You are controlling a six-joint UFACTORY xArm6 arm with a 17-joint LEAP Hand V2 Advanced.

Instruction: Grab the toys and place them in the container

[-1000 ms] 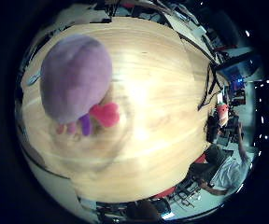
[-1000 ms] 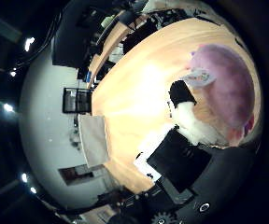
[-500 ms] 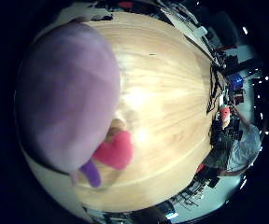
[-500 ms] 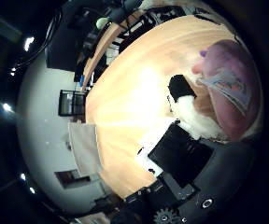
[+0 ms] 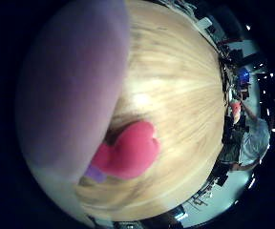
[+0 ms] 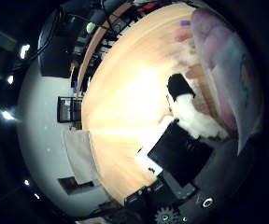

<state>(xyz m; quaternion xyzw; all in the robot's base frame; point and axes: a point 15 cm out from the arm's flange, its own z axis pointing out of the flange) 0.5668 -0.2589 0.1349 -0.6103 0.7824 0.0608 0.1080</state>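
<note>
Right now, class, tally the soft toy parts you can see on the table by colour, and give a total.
Purple: 2, the large plush body and a small piece
Red: 1, the heart-shaped piece
Total: 3, lying on the wooden table

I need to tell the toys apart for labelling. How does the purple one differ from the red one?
The purple toy fills much of the little-finger view, so it is close to the palm; the red toy shows far smaller. Purple looks broad and domed, red lobed. Red lies tucked beside purple. Both rest on the wooden table.
</note>
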